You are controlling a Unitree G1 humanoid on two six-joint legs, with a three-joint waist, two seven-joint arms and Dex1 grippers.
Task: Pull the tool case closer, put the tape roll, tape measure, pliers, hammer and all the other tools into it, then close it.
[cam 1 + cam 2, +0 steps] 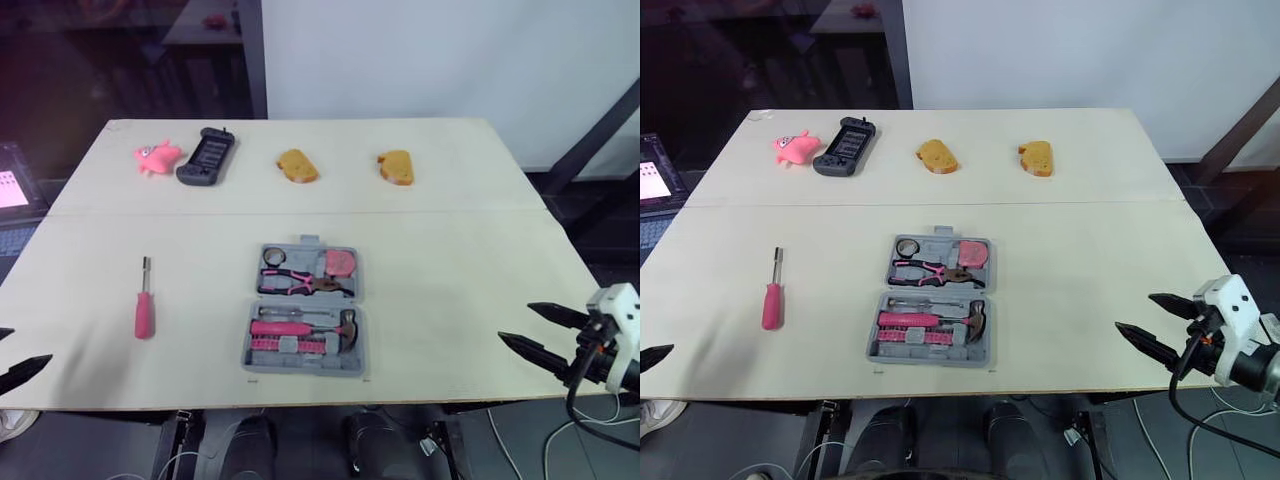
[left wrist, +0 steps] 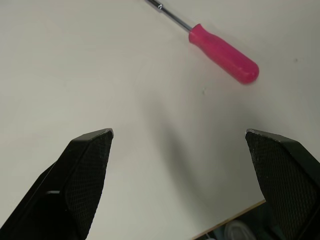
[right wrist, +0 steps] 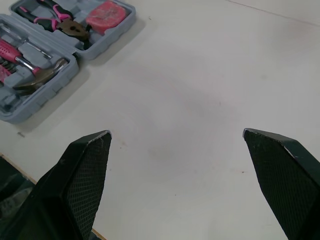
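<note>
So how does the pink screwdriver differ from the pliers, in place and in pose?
The screwdriver lies loose on the bare table, to the robot's left of the tool case; the pliers sit inside the open case, in its far half. The screwdriver's shaft points away from the robot; the pliers lie crosswise. The screwdriver's handle is all pink; the pliers' handles are pink and black. Both lie flat.
</note>
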